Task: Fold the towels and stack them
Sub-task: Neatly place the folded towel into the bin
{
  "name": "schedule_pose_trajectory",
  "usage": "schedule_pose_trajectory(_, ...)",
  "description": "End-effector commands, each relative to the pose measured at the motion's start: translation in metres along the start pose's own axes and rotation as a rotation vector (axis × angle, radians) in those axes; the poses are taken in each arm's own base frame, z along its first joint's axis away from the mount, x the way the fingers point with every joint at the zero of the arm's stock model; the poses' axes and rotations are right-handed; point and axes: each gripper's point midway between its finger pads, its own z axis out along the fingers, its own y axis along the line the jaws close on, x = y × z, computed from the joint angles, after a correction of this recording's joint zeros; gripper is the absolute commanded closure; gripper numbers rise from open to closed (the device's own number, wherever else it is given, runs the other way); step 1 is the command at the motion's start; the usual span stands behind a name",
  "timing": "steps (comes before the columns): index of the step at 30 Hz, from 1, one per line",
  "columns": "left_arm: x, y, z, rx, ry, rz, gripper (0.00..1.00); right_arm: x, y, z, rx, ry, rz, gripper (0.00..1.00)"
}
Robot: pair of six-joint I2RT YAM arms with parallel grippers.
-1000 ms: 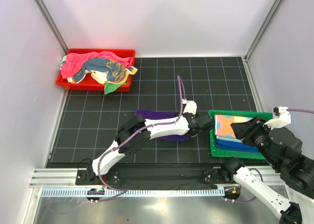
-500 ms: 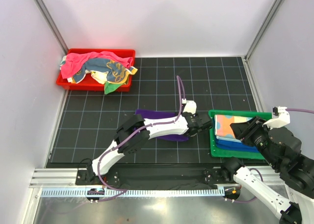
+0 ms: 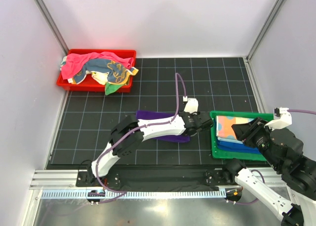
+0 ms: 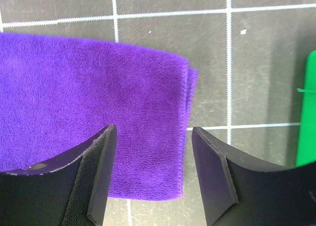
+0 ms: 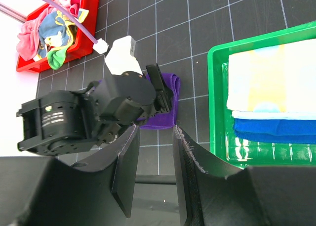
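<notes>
R tool (image 5: 154, 137) nearest, hanging above the green tray (image 5: 217, 87) w/ fingers a little apart, nothing btwn them; tray holds the folded stack (image 5: 269, 77), patterned towel on top of blue ones.

Just left of the tray, the purple towel (image 4: 98, 97) lies folded flat on the tabletop (image 3: 222, 82); L tool (image 4: 153, 137) hovers over its R end, fingers spread wide, not gripping; whether the tips touch the cloth I can't tell. The layered edges show at that end.

Step in hand, as I judge it: lift the purple towel and add it to the stack. To do it well: come down so the fingers straddle the end and close on all layers at once, else the fold opens on the lift; raise enough to clear the tray rim, which sits close by; lay it square on the stack and let go only once it's flat. R tool should stay clear or steady the stack.

Far L corner: red tray (image 3: 94, 86) w/ the unfolded heap (image 3: 98, 67), pink and teal-yellow, not yet done.

Vs 1 s ago: L arm's elbow sits lower and further L, its wrist a touch farther from the bases, so more purple shows on the near side of the arm; R arm, both trays and the heap look unchanged.
</notes>
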Motion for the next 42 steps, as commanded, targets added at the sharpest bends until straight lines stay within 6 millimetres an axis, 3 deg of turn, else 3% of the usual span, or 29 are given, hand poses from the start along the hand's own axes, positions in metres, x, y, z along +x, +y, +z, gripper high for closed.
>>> schedule_pose_trajectory(1, -0.031, -0.011, -0.019, 0.059, -0.067, -0.042, 0.34, -0.003, 0.003, 0.001, -0.013, -0.008, -0.019, 0.6)
schedule_pose_trajectory(15, 0.003, -0.017, 0.01, 0.007, 0.033, 0.011, 0.37, -0.001, 0.0, -0.001, -0.005, -0.004, -0.024, 0.59)
schedule_pose_trajectory(31, 0.021, 0.008, 0.025, -0.062, 0.079, 0.008, 0.42, 0.001, 0.003, 0.004, -0.01, 0.009, -0.025, 0.59)
schedule_pose_trajectory(38, 0.034, 0.014, 0.035, -0.089, 0.108, 0.04, 0.56, 0.002, 0.003, 0.004, -0.009, 0.01, -0.024, 0.59)
schedule_pose_trajectory(42, 0.038, 0.009, 0.036, -0.065, 0.125, 0.045, 0.82, 0.001, 0.003, 0.003, -0.009, 0.008, -0.022, 0.59)
